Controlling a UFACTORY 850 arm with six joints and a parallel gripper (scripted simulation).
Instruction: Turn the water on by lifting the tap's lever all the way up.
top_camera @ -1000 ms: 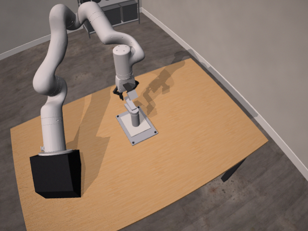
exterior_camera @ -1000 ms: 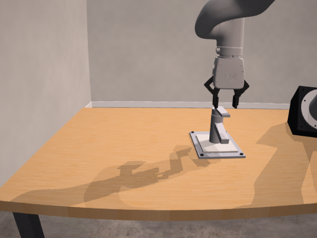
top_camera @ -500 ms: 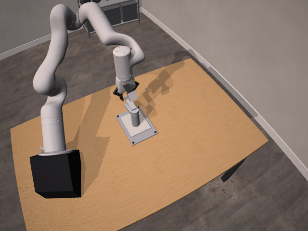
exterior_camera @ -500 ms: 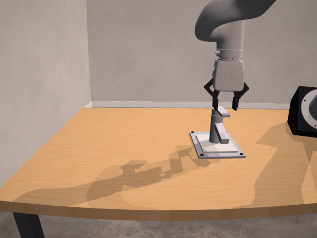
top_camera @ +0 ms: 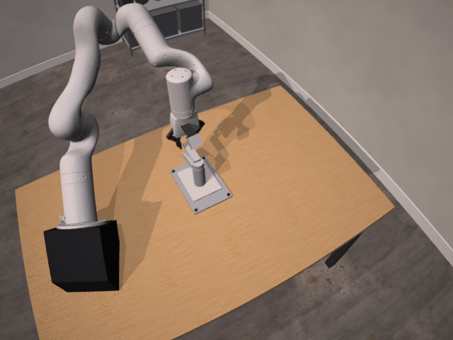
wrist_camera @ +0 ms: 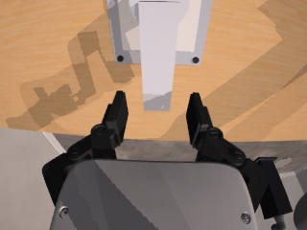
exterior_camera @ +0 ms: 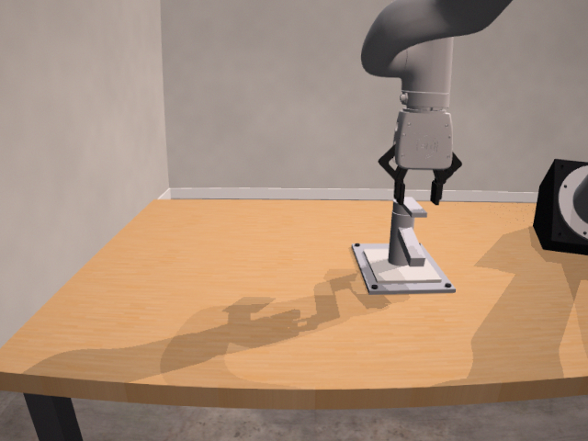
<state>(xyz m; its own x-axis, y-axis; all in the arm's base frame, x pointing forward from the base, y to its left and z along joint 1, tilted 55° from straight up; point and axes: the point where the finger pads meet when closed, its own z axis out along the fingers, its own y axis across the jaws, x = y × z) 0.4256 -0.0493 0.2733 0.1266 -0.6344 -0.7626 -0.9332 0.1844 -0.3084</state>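
Observation:
The grey tap [top_camera: 198, 174] stands on a square base plate [top_camera: 201, 186] near the middle of the table. Its lever [exterior_camera: 413, 207] lies about level on top of the column, above the spout [exterior_camera: 411, 246]. In the wrist view the lever [wrist_camera: 157, 57] points toward me. My gripper [exterior_camera: 416, 199] hangs straight down over the lever's free end and is open. In the wrist view the two fingers stand on either side of the lever's tip, with a gap on each side. The fingertips are at about the height of the lever's top. Nothing is held.
The arm's black base box [top_camera: 82, 254] sits at the table's near left corner and shows at the right edge of the exterior view [exterior_camera: 562, 206]. The base plate [exterior_camera: 402, 270] lies flat under the tap. Walls run close behind the table.

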